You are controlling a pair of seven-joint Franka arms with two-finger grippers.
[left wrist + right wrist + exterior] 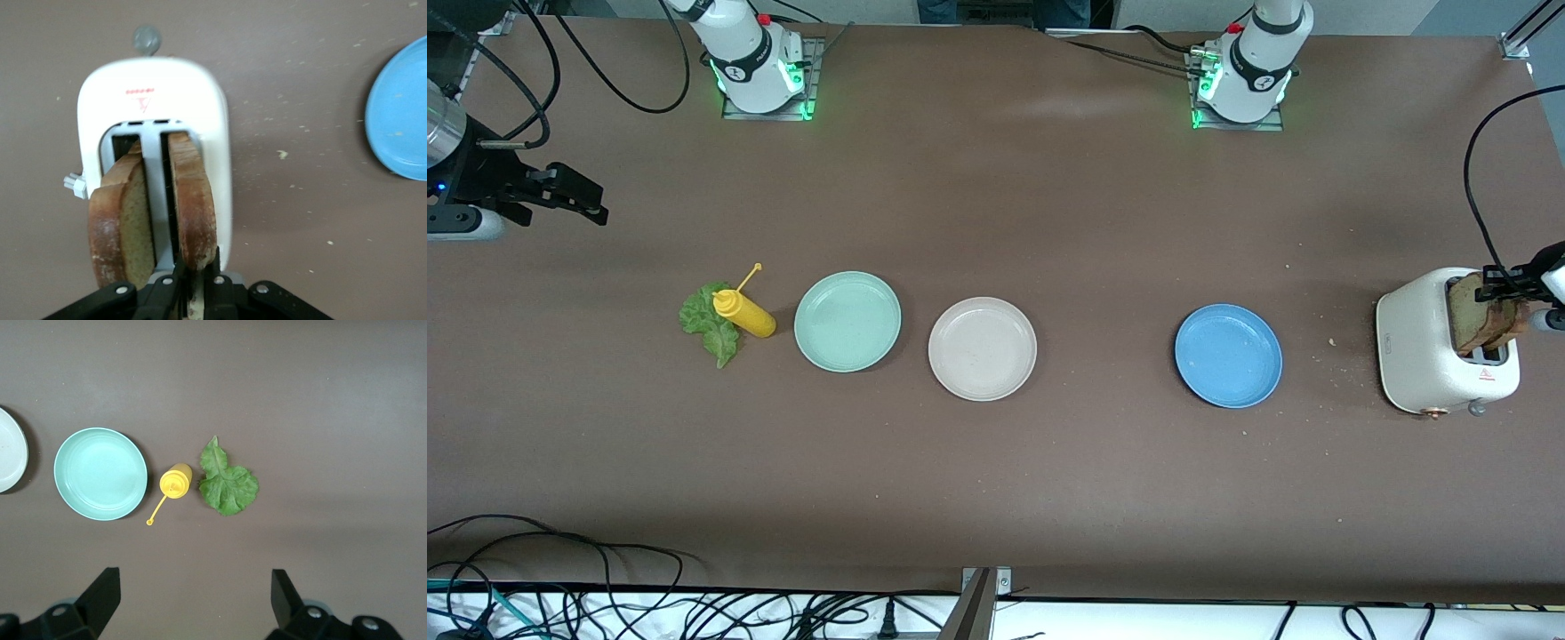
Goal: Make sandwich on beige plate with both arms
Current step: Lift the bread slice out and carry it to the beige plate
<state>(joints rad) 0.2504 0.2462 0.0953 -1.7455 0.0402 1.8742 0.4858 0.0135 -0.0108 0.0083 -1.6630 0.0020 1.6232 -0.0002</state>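
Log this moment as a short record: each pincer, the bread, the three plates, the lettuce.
left pincer: shut on toast slice standing in the toaster
second slice: in the other slot
right pincer: open, in the air over bare table at the right arm's end
beige plate: empty, between mint plate and blue plate
lettuce: on the table beside the yellow bottle

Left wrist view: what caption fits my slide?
Left gripper shut on a toast slice in the white toaster, second slice beside it.
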